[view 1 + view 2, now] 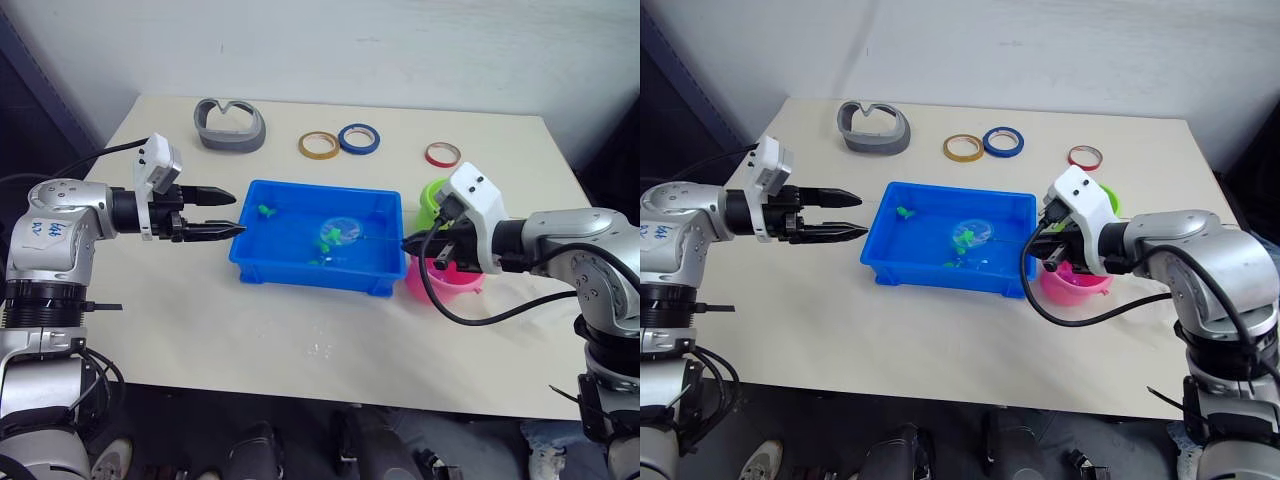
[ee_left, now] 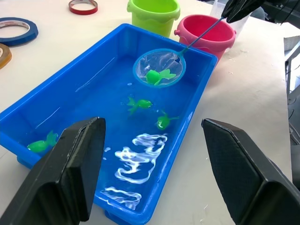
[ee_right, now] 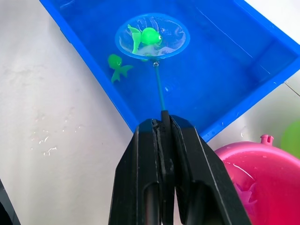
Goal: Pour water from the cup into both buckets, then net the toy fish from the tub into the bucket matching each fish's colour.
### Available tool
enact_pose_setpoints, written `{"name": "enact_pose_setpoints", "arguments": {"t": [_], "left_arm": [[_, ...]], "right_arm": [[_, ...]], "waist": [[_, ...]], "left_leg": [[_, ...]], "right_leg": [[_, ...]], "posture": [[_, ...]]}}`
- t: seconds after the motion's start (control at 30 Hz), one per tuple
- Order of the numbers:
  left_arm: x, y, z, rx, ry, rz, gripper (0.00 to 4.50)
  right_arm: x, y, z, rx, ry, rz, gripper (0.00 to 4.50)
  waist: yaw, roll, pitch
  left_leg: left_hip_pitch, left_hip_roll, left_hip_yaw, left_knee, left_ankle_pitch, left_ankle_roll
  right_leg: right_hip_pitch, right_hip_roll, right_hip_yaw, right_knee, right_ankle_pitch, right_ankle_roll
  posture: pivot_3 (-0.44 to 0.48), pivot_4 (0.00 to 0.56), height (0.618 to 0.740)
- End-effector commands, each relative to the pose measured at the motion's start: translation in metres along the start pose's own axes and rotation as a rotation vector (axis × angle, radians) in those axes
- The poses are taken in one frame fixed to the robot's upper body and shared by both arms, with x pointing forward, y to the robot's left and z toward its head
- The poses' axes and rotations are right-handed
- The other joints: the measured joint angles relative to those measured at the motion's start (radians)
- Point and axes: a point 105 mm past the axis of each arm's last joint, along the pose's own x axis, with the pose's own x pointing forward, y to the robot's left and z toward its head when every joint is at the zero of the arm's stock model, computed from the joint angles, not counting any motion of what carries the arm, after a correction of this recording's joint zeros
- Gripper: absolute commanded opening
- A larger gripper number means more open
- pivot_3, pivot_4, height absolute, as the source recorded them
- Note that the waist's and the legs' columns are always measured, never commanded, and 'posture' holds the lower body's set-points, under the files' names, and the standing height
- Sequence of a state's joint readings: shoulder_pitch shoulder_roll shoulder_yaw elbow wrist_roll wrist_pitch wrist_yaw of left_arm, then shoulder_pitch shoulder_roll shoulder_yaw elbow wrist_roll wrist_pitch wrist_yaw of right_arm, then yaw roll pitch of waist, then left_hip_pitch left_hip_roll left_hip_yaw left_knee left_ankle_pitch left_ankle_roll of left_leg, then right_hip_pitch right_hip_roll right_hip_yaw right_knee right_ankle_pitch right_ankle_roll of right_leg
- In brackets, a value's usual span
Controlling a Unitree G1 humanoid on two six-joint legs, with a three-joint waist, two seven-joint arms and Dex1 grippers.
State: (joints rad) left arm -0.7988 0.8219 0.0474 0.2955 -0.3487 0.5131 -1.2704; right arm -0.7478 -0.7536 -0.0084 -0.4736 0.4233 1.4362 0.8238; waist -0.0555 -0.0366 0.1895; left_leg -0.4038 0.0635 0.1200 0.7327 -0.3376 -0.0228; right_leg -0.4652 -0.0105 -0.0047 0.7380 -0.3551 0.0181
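Cream tabletop (image 1: 250, 330); no legible writing on it. Your right tool (image 3: 161, 124), fingers pressed together, pinches the net (image 3: 152, 36) by its handle. Handle's long axis runs from right of centre toward the hoop, mid-tub (image 1: 262, 268), one green fish (image 3: 149, 36) in it. Your left tool (image 1: 232, 214) is spread open, empty, beside the tub.

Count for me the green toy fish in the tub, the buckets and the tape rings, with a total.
Green toy fish: 4, one of them in the net
Buckets: 2
Tape rings: 3
Total: 9
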Motion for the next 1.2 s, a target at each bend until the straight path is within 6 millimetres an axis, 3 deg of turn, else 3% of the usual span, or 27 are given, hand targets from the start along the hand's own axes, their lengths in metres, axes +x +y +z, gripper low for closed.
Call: {"name": "enact_pose_setpoints", "arguments": {"t": [0.03,0.3,0.57,0.87,1.03,1.2], "left_arm": [[-0.005,0.003,0.011,0.033,-0.021,0.012,3.6],[0.007,0.009,0.016,0.048,-0.045,-0.009,3.6],[0.024,0.014,0.021,0.065,-0.069,-0.05,3.6],[0.033,0.017,0.026,0.084,-0.081,-0.07,3.6],[0.031,0.018,0.025,0.084,-0.078,-0.067,3.6],[0.03,0.018,0.024,0.083,-0.075,-0.064,3.6]], "right_arm": [[-0.011,0.0,0.013,-0.035,-0.079,-0.027,0.0],[-0.043,-0.018,0.024,-0.026,-0.182,-0.132,0.0],[-0.087,-0.067,0.009,-0.011,-0.163,-0.403,0.0],[-0.09,-0.11,-0.02,-0.105,-0.029,-0.617,0.0],[-0.088,-0.119,-0.032,-0.258,0.078,-0.672,0.0],[-0.088,-0.119,-0.028,-0.56,0.195,-0.71,0.0]], "waist": [[0.0,0.0,0.0],[0.005,0.0,0.0],[0.004,0.0,0.0],[0.0,0.0,0.0],[0.001,0.0,0.0],[0.001,0.0,0.0]], "left_leg": [[0.0,0.0,0.0,0.0,0.0,0.0],[0.0,0.0,0.0,-0.001,0.0,0.0],[-0.001,0.0,0.0,-0.003,0.0,0.0],[0.0,0.0,0.001,-0.003,0.0,0.0],[0.0,0.0,0.001,-0.003,0.0,0.0],[0.0,0.0,0.001,-0.003,0.0,0.0]], "right_leg": [[0.0,0.0,0.0,0.0,0.0,0.0],[0.0,0.0,0.0,-0.001,0.0,0.0],[0.0,0.0,0.0,-0.004,0.0,0.0],[0.0,0.001,0.0,-0.004,0.0,0.0],[0.0,0.001,0.0,-0.004,0.0,0.0],[0.0,0.001,0.0,-0.004,0.0,0.001]], "posture": [[0.0,0.15,0.693],[0.0,0.15,0.693],[0.0,0.15,0.693],[0.0,0.15,0.693],[0.0,0.15,0.693],[0.0,0.15,0.693]]}}
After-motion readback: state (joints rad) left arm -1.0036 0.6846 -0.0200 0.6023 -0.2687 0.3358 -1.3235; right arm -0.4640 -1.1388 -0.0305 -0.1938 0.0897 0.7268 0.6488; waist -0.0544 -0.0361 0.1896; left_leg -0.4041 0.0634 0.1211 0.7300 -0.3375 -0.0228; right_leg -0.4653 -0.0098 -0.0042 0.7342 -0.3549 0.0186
